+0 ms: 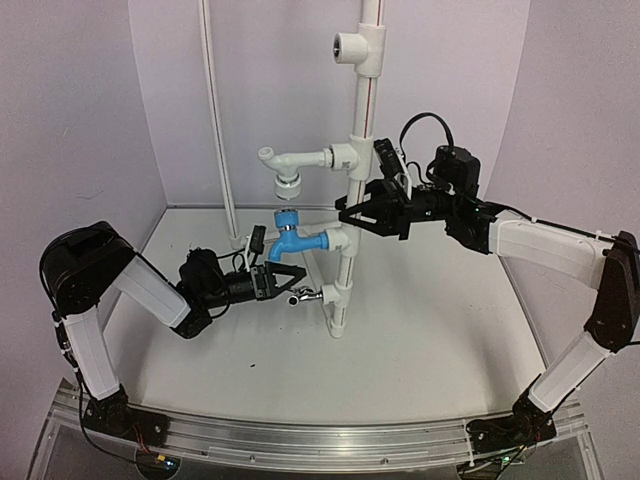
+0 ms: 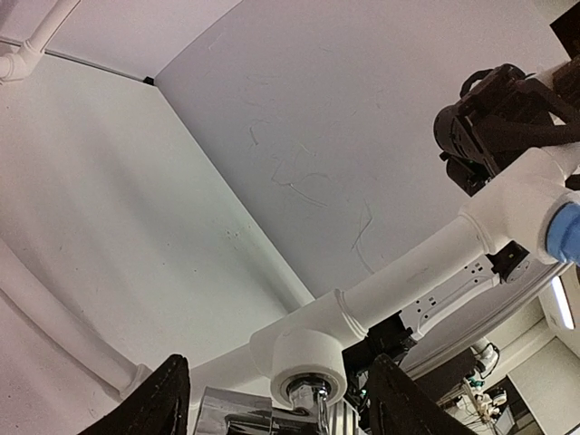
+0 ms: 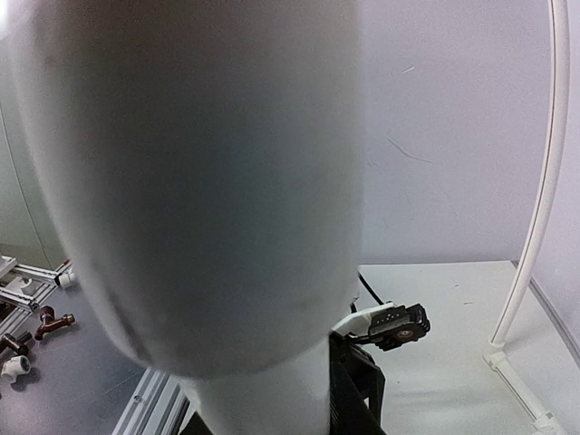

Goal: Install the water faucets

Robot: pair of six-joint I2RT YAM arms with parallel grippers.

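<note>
Top external: my left hand (image 1: 292,283), fingers apart, flanking silver faucet (image 1: 307,296), its threaded end in lowest tee fitting (image 1: 338,294), above tabletop (image 1: 430,330); my right hand (image 1: 350,213) clamped on vertical pipe (image 1: 362,110).

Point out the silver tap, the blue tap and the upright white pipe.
silver tap (image 1: 305,296), top external view, on its metal body.
blue tap (image 1: 292,238), top external view, on its blue body.
upright white pipe (image 1: 363,105), top external view, on its bare shaft.
</note>
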